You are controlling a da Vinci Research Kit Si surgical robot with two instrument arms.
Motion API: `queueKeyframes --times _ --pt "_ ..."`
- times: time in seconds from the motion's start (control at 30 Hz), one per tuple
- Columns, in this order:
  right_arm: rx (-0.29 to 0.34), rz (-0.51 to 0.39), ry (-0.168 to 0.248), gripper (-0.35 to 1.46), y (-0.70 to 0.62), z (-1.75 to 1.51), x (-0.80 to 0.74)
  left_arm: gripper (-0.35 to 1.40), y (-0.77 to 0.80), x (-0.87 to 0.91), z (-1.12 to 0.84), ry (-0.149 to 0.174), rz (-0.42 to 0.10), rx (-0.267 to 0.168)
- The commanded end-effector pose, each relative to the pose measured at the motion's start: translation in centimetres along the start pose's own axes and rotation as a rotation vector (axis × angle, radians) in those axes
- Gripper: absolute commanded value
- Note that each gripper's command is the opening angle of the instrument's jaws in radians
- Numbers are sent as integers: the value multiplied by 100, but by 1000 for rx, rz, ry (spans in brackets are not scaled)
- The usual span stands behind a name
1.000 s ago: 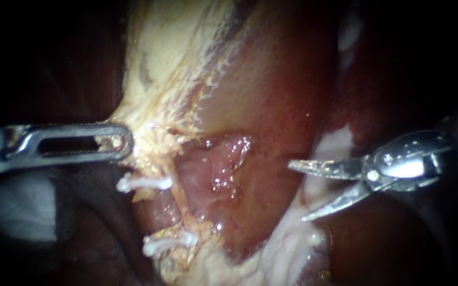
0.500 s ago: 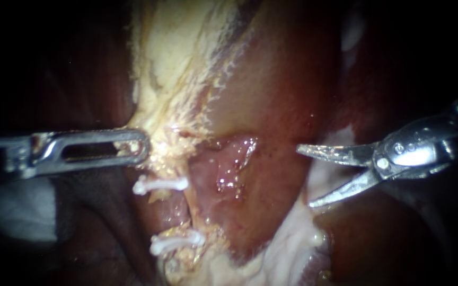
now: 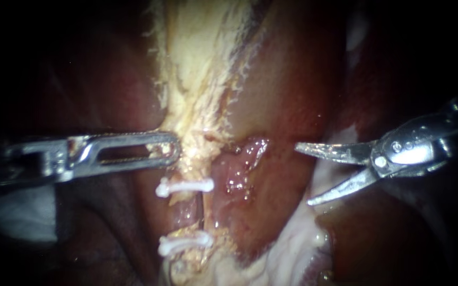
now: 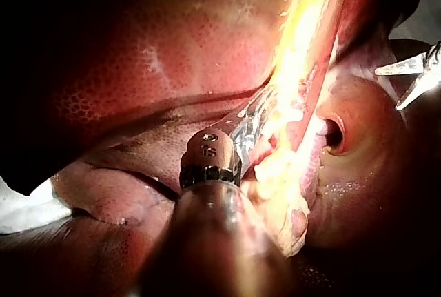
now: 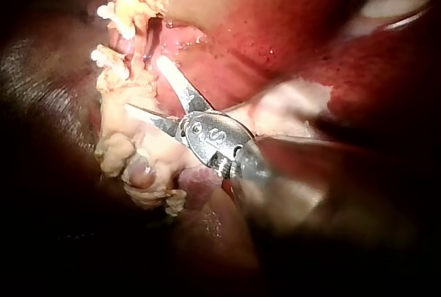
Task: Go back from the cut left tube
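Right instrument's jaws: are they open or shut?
Open. The right instrument's blades spread in a V, a clear gap between them, nothing gripped.

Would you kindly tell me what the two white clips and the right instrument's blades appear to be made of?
Upper clip and lower clip: probably plastic, matte and opaque white, with no metallic glint. Right instrument, blades open: seemingly polished steel, silvery with bright mirror-like highlights.
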Motion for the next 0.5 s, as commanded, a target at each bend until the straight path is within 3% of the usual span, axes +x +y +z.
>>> queueKeyframes --times 0.03,0.5 --pt "0 -4 0 143 0 -1 1 -35 0 0 1 1 0 0" --pt "-1 -3 0 143 2 0 0 -35 0 0 2 3 0 2"
